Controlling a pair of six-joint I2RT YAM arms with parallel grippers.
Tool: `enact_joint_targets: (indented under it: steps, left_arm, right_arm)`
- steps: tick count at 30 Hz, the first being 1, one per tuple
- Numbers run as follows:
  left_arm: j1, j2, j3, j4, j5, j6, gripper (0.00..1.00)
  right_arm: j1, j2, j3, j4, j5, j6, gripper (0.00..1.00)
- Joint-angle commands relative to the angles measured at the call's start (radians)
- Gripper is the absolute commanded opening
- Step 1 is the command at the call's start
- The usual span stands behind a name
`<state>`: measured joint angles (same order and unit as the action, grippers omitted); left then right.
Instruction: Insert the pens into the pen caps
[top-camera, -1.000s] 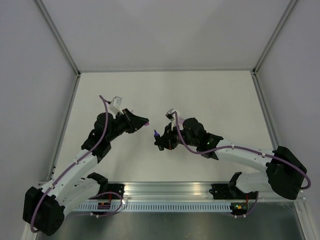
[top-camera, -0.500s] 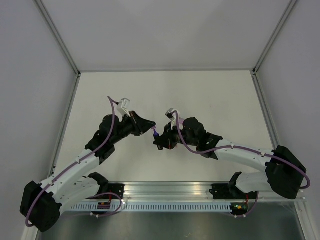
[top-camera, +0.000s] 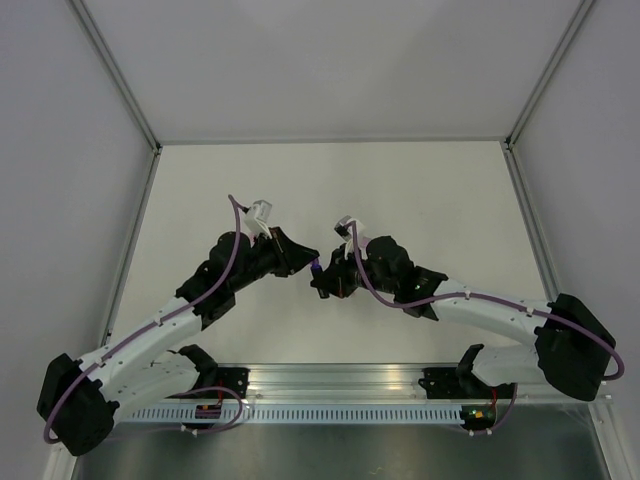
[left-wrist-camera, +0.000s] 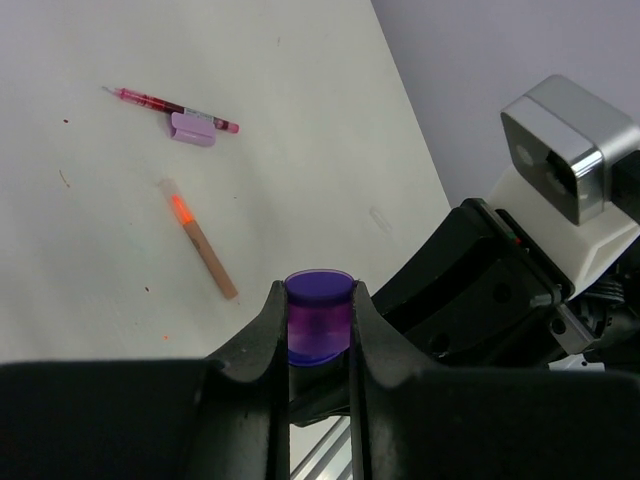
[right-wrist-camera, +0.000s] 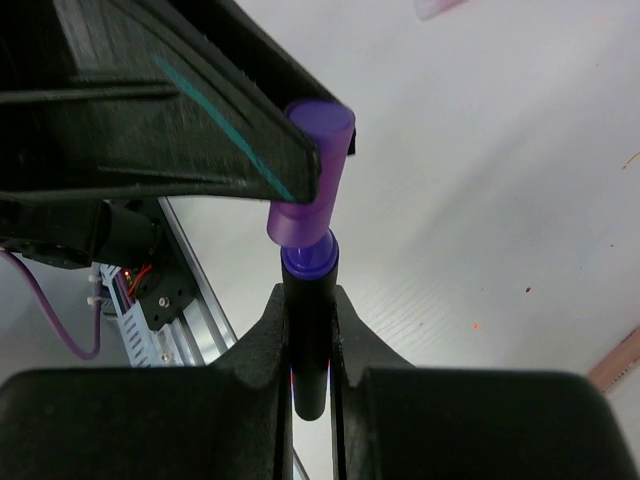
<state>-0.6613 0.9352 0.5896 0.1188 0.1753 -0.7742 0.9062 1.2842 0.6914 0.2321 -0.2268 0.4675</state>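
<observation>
White tabletop (top-camera: 420, 200), grey walls. We see L gripper (left-wrist-camera: 318, 296) clamped on small purple plastic cap (left-wrist-camera: 319, 318) and R gripper (right-wrist-camera: 309, 296) clamped on short black-bodied pen w/ purple end (right-wrist-camera: 308, 350), both mid-air btwn the arms. Cap mouth meets pen end; how far on, can't tell. Step: mating this pair. Next, we reckon: push along axis, keep aligned. Thin orange pen (left-wrist-camera: 200, 250) & thin pink pen (left-wrist-camera: 170, 103) lie on table.
</observation>
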Motion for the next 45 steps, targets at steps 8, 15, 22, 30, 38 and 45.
enact_joint_targets:
  steps: [8, 15, 22, 30, 38, 45]
  left_arm:
    - [-0.072, 0.004, 0.027, -0.105, -0.022, 0.073, 0.02]
    - [-0.073, -0.015, -0.019, -0.005, 0.115, 0.067, 0.06]
    - [-0.072, -0.062, -0.047, -0.022, 0.121, 0.058, 0.39]
    - [-0.073, -0.091, -0.022, -0.016, 0.173, 0.056, 0.68]
    - [-0.07, -0.157, 0.056, -0.171, 0.041, 0.125, 0.81]
    - [-0.07, -0.177, 0.092, -0.125, 0.088, 0.142, 0.79]
  right_arm:
    - [-0.001, -0.1, -0.023, 0.026, 0.141, -0.001, 0.0]
    - [-0.003, -0.114, -0.021, 0.021, 0.136, -0.01, 0.0]
    - [-0.001, -0.14, -0.026, 0.013, 0.15, -0.023, 0.0]
    - [-0.001, -0.148, -0.026, 0.016, 0.109, -0.033, 0.0]
    - [0.0, -0.198, -0.033, 0.053, -0.053, -0.032, 0.0]
    - [-0.001, -0.273, -0.07, 0.153, -0.212, -0.021, 0.0]
